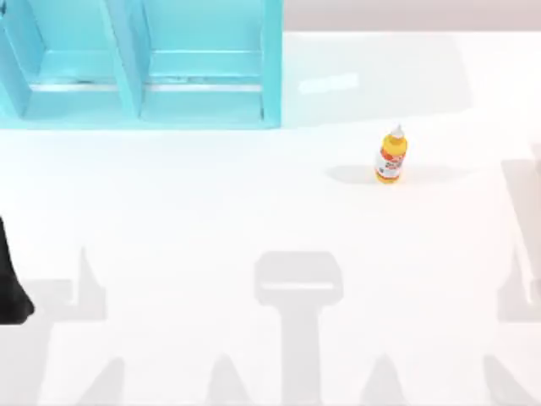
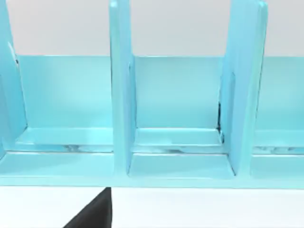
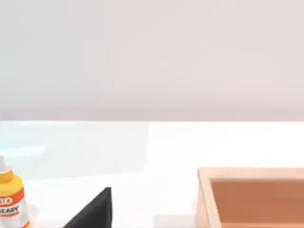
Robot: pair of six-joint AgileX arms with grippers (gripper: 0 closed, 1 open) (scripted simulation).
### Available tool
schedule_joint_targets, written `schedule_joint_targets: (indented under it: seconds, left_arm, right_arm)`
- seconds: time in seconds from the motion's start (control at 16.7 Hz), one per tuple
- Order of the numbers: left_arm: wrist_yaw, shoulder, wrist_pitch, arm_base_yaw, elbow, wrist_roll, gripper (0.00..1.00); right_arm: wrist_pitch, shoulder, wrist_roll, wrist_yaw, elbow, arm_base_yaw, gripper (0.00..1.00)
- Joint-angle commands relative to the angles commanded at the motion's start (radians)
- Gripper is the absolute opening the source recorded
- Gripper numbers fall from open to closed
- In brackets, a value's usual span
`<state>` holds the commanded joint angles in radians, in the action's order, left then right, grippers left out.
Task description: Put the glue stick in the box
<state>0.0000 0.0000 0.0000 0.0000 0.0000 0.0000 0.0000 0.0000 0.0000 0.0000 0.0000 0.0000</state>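
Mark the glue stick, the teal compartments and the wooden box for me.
glue stick [image 1: 390, 158]: top view, on the yellow-orange body by the label.
teal compartments [image 1: 272, 68]: top view, on the right-hand outer wall.
wooden box [image 3: 209, 199]: right wrist view, on the near side wall's rim.

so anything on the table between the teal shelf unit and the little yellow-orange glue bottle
Nothing: in the top view, only bare white table separates the teal shelf unit from the upright yellow-orange glue bottle.
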Motion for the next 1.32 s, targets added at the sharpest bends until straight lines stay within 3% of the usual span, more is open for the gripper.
schedule_joint_targets:
  seconds: [0.3, 0.54, 0.9, 1.32]
  left_arm:
    - [0.000, 0.000, 0.000, 0.000, 0.000, 0.000, 1.00]
    - [0.000, 0.000, 0.000, 0.000, 0.000, 0.000, 1.00]
    - [0.000, 0.000, 0.000, 0.000, 0.000, 0.000, 1.00]
    - [0.000, 0.000, 0.000, 0.000, 0.000, 0.000, 1.00]
  right_arm:
    - [-0.021, 0.053, -0.041, -0.021, 0.044, -0.001, 1.00]
    - [-0.103, 0.257, -0.195, -0.100, 0.208, -0.013, 1.00]
    - [-0.327, 0.770, -0.575, -0.311, 0.620, -0.054, 1.00]
    - [-0.686, 1.535, -1.093, -0.653, 1.212, -0.093, 1.00]
